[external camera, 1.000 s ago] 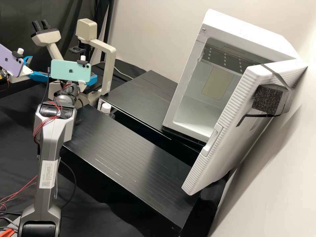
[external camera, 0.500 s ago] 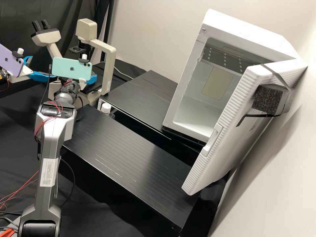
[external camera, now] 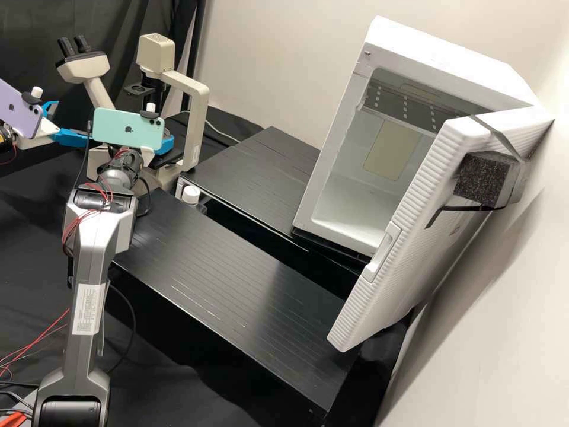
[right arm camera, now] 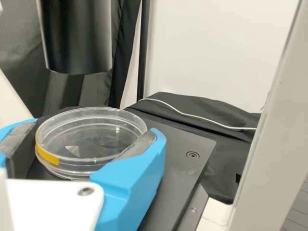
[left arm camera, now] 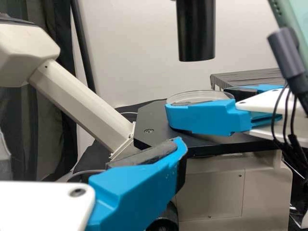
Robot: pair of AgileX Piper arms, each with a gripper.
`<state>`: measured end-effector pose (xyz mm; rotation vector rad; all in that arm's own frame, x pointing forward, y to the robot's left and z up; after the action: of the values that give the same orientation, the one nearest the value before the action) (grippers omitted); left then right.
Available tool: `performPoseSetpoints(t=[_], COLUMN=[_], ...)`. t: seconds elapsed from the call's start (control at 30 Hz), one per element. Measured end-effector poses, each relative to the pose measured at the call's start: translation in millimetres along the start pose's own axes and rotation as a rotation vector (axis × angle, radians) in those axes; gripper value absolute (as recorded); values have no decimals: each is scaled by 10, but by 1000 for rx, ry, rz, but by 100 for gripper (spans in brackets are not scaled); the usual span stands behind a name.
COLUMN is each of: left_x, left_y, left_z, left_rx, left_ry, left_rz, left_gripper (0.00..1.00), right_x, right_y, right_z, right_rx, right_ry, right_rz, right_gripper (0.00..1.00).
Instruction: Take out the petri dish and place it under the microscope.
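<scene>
Against a pale wall [external camera: 278,65], we see the right gripper [right arm camera: 95,132] open around the petri dish [right arm camera: 79,164] over the microscope stage [right arm camera: 185,142]; the left gripper [external camera: 72,122] is open.

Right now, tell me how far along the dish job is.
Done: the dish is out and at the microscope, over its black stage. In hand: the right gripper has its fingers on either side of the dish. Left: apparently backing away, after any final seating still needed; I can't tell whether the dish rests on the stage.
</scene>
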<state>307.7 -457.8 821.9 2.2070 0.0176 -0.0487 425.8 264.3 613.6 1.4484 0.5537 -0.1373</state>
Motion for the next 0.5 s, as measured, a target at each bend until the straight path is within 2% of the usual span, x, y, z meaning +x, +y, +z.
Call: performPoseSetpoints(t=[0.33,0.5], left_x=[0,0], left_y=[0,0], left_z=[0,0], left_rx=[0,0], left_ry=[0,0], left_rz=[0,0], left_gripper=[100,100], right_x=[-1,-44], right_y=[-6,-62], right_z=[-2,53], right_rx=[4,-5], right_ry=[6,9], right_rz=[-3,-9], right_gripper=[100,100])
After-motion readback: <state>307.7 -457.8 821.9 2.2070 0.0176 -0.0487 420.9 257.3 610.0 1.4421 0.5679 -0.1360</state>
